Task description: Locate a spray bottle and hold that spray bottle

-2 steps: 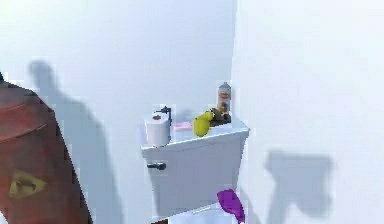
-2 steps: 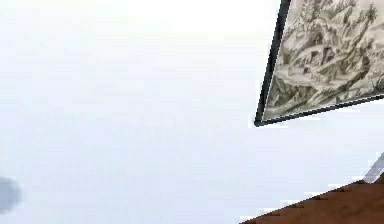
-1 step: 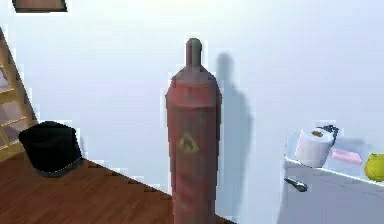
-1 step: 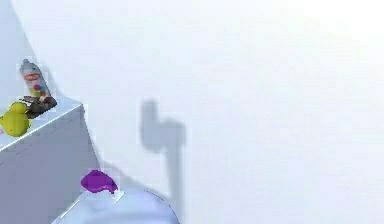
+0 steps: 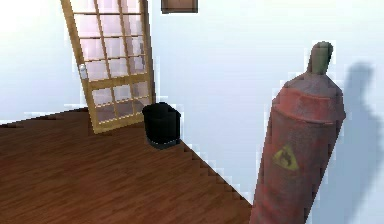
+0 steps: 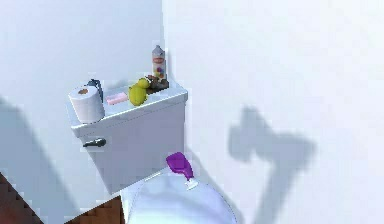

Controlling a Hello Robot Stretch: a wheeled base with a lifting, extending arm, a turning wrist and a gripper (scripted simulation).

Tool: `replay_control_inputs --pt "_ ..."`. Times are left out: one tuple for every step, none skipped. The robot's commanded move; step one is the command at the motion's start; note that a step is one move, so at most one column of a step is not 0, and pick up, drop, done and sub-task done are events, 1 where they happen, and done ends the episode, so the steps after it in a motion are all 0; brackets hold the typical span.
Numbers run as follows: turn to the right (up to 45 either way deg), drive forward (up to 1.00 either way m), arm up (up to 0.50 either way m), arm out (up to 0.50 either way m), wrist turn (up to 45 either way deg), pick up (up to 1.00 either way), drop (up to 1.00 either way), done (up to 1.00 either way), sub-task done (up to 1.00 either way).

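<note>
Claw: you cannot tell its state from these views.
Red cylinder: upright, closest to you, at the forward view's right, with a yellow mark on its side.
Toilet lid: white, carrying a purple item with a white stem.
Tank: behind the lid, against the wall.
Paper roll: on the tank top's left end.
Pink item: just beside the roll.
Yellow-green item: mid-tank, beside a dark brown item. It is possibly the spray bottle, but you cannot confirm it.
Tall bottle: upright at the tank's far corner.
Black bin: in the floor corner, beside the wooden glazed door.
</note>
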Motion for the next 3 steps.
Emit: replay_control_inputs --pt "0.0 0.0 0.5 0.0 0.0 0.0 0.0 0.0 0.0" --pt "0.0 0.0 0.14 0.0 0.0 0.0 0.0 0.0 0.0" --pt "0.0 0.0 0.0 0.32 0.0 0.0 0.0 0.0 0.0"
